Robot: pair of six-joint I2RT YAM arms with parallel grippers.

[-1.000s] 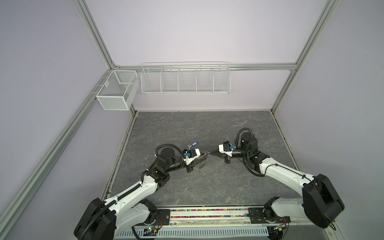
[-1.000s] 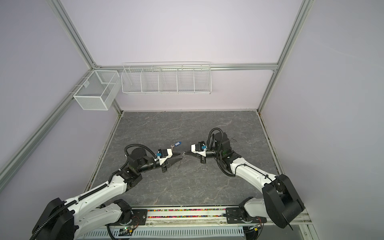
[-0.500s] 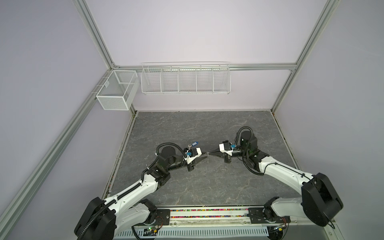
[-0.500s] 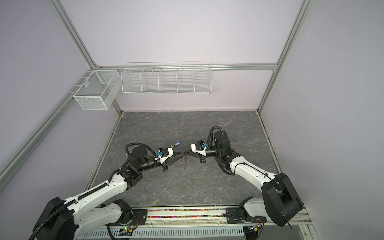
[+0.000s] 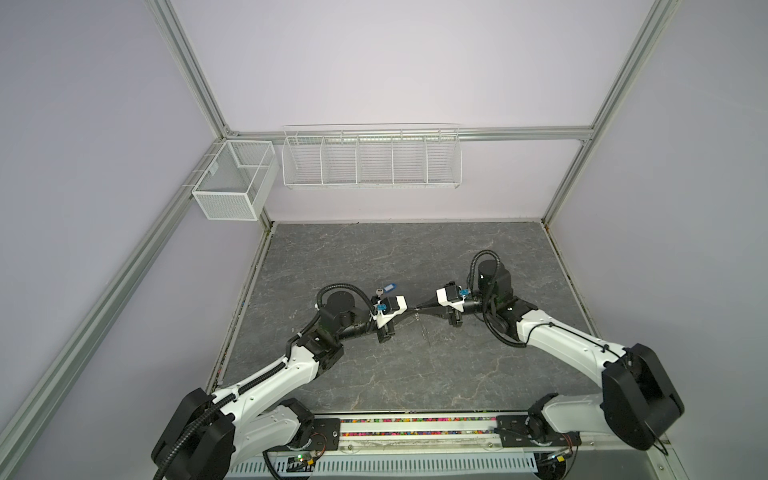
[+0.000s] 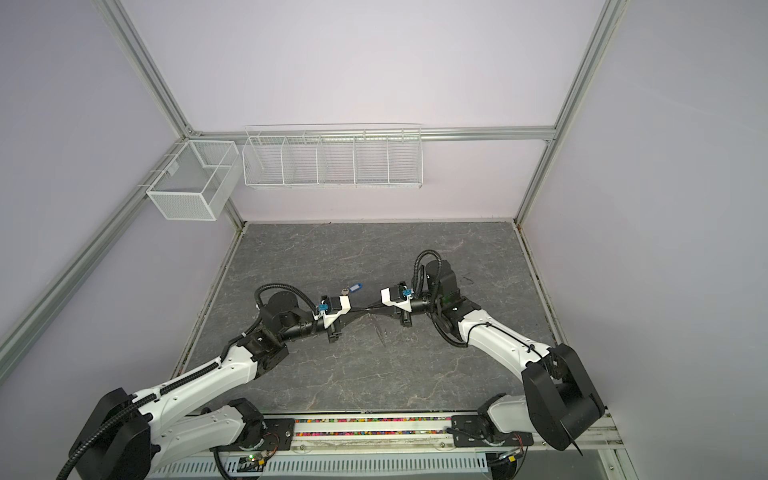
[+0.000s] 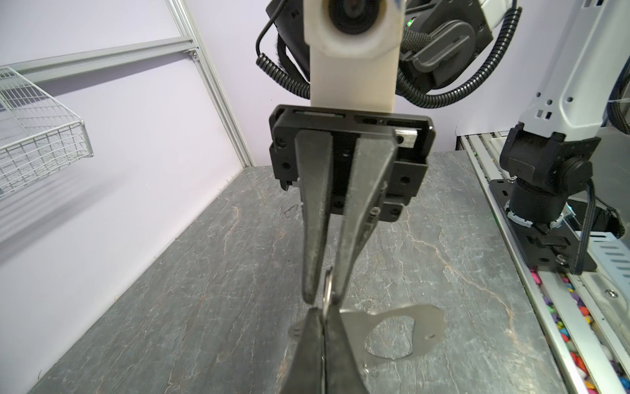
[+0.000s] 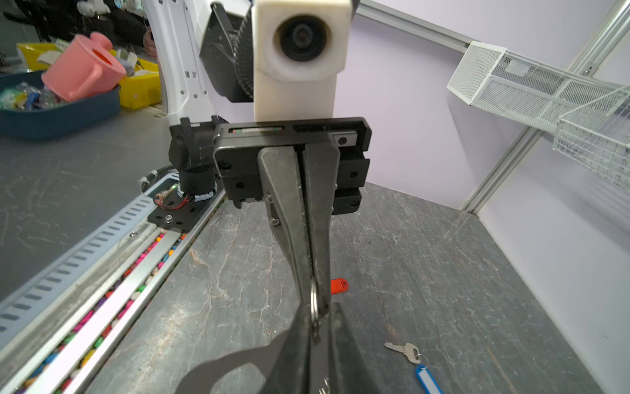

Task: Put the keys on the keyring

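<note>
On dark tabletop (image 5: pixel 415 257), small silver key w/ oblong blue plastic tag (image 5: pixel 385 288) is laid just behind left gripper (image 5: pixel 409 311), whose fingers are pressed together on silver ring (image 7: pixel 328 290) of flat grey metal keyring holder w/ oval cut-out (image 7: pixel 422 327), hung below. Orange-red plastic tag (image 8: pixel 339 285) is seen nearby. Fingers of right gripper (image 5: pixel 417 309) are slightly parted round same ring.

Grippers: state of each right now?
Left gripper: shut on the keyring, pinching one of its rings.
Right gripper: jaws narrowly apart around that ring; grip cannot be told.
</note>
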